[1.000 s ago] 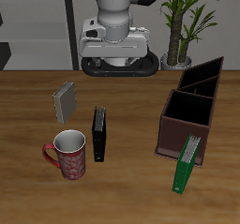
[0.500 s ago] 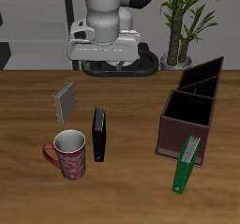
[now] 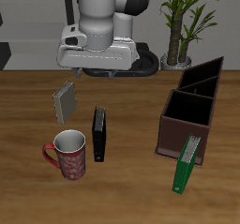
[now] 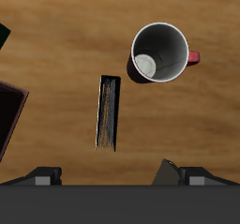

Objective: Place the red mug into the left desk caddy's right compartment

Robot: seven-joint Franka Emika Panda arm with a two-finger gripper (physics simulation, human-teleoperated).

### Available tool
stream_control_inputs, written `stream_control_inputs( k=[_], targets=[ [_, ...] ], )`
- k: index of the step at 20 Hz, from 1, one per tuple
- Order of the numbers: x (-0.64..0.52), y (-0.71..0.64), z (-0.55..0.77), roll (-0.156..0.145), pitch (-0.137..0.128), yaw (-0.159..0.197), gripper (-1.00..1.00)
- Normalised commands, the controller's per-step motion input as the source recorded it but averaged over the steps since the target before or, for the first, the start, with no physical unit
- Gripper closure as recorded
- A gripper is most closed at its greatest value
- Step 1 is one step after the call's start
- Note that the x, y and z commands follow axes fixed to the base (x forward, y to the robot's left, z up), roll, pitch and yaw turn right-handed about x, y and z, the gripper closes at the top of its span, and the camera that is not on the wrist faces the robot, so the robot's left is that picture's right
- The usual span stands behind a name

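Observation:
The red mug [image 3: 68, 155] stands upright near the table's front edge, its white inside facing up and its handle pointing away from the black book. In the wrist view the mug [image 4: 159, 52] shows from above. My gripper [image 3: 97, 70] hangs high over the back of the table, well apart from the mug. Its fingers [image 4: 173, 172] stand wide apart with nothing between them, so it is open. The left desk caddy [image 3: 174, 134], a reddish-brown box, stands across the table from the mug. Only a corner of the caddy [image 4: 9, 125] shows in the wrist view.
A black book [image 3: 98, 134] stands on edge beside the mug. A grey book [image 3: 66, 101] stands farther back. A green book [image 3: 187, 162] stands in front of the caddy. A potted plant [image 3: 180, 26] stands behind the caddy.
The arm has swung the gripper sideways along the table's back, toward the side where the mug stands. Nothing on the table has moved.

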Motion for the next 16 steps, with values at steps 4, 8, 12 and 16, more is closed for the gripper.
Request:
stream_control_inputs(
  k=[4,8,12,16],
  targets=[
    [0.36,-0.21,0.12,-0.046,-0.074,0.024,-1.00],
    [0.37,-0.29,0.02,-0.043,-0.011,-0.008,-1.00],
    [0.28,-0.20,-0.08,-0.025,-0.005,-0.007,-1.00],
    [0.22,0.05,-0.12,0.077,-0.006,0.025,-1.00]
  ],
)
